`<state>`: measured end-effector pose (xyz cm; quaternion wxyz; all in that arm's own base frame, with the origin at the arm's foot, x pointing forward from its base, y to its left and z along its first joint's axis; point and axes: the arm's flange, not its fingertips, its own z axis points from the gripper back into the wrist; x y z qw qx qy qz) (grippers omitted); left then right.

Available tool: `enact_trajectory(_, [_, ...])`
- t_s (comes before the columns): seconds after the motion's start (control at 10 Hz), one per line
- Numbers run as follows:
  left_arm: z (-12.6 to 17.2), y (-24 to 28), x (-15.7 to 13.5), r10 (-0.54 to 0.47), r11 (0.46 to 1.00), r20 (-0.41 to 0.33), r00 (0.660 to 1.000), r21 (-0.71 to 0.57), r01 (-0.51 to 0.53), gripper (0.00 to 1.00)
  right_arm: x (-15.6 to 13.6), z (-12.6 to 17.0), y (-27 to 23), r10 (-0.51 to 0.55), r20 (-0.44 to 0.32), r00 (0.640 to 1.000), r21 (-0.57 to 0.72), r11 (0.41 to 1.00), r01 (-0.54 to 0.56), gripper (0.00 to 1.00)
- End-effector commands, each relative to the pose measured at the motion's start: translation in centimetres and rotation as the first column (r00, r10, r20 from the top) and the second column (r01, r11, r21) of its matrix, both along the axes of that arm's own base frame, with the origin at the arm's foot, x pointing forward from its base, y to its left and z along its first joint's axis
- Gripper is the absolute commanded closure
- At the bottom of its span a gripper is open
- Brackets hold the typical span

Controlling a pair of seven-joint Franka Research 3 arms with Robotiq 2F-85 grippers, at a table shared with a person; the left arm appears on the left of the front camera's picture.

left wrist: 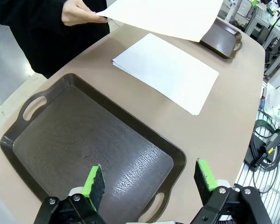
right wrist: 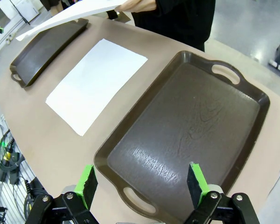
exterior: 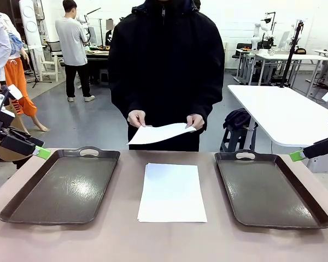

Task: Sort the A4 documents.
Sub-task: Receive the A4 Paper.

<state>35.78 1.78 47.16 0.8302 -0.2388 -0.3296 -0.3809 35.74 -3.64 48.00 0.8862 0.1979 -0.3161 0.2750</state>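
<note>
A4 stack (exterior: 171,192) lies flat mid-surface (exterior: 169,243), edges approx. squared, long side running toward the person (exterior: 167,60). All spots below are rel. to that stack.

Loose sheet (exterior: 161,132): up in the air just beyond the stack's far edge, held approx. level. One hand (exterior: 136,117) pinches one end, other hand (exterior: 195,120) pinches the opposite end. Sheet is apart from the stack, not touching.

Left tray (exterior: 65,188): dark brown w/ cut-out handles, beside the stack on its robot-left side, strip of bare surface between, not touching.

Right tray (exterior: 268,188): same kind, beside the stack on its robot-right side, also apart w/ a gap.

Left fingers (left wrist: 95,186): spread wide, green pads well apart, gripping nothing. They hang above the handle end of left tray, well off the stack to its left.

Right fingers (right wrist: 87,185): also wide open, nothing between the pads. They hang above the handle end of right tray, well off the stack to its right.

Neither set touches paper or tray.
</note>
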Motion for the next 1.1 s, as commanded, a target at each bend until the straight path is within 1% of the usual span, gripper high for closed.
enact_trajectory(0.0, [-0.04, 0.20, 0.12, -0.017, 1.000, 0.018, 1.000, -0.016, 0.017, 0.00, 0.06, -0.14, -0.03, 0.007, -0.002, 1.000, 0.010, 1.000, -0.007, 0.00])
enact_trajectory(1.0, [-0.04, 0.20, 0.12, -0.017, 1.000, 0.018, 1.000, -0.016, 0.017, 0.00, 0.06, -0.14, -0.03, 0.007, -0.002, 1.000, 0.010, 1.000, -0.007, 0.00])
